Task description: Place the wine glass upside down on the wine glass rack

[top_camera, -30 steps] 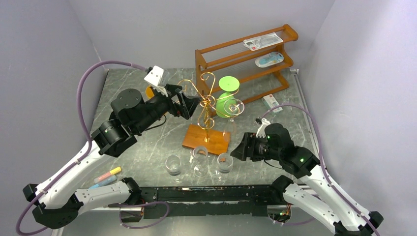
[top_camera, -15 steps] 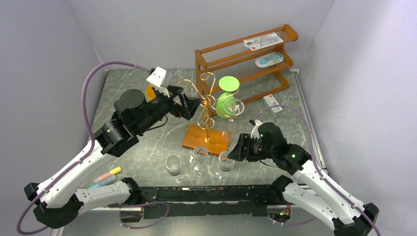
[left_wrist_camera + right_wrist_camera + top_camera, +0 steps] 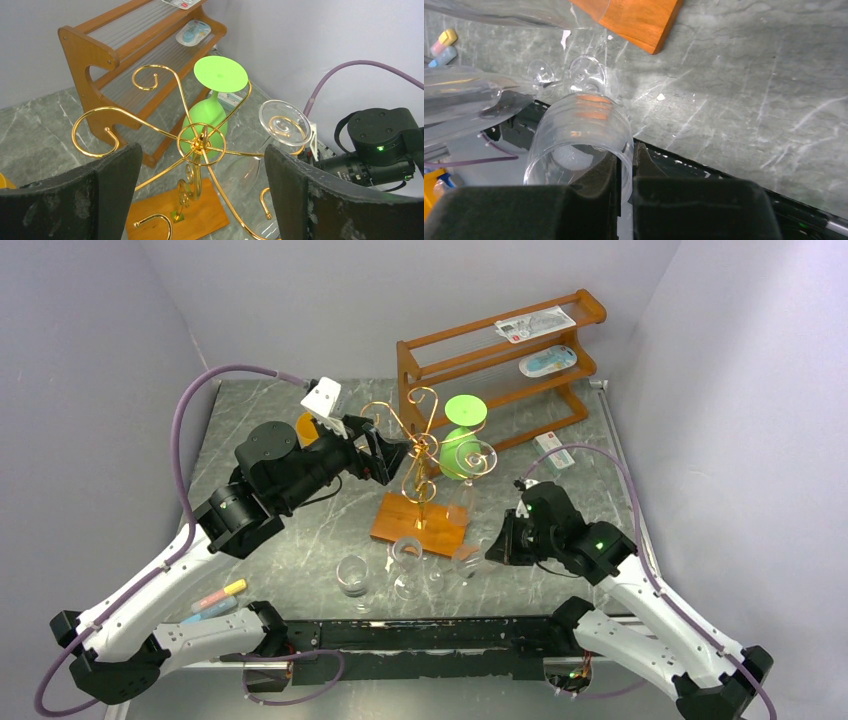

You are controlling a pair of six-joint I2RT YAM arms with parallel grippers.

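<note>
- Your right claw [image 3: 625, 162] is pinching shut on the rim of a glass [image 3: 579, 132], with the bowl sticking out ahead of its fingers.
- The rack [image 3: 420, 455] is standing ahead and left of that claw, its wooden base [image 3: 634, 20] near the glass.
- Your left claw [image 3: 388, 453] is gaping wide and gripping nothing, with the rack's gold scrolls just in front of its fingers.
- A green glass [image 3: 212, 107] and a clear one [image 3: 285, 122] are hanging upside down on the rack's far side from that claw.
</note>
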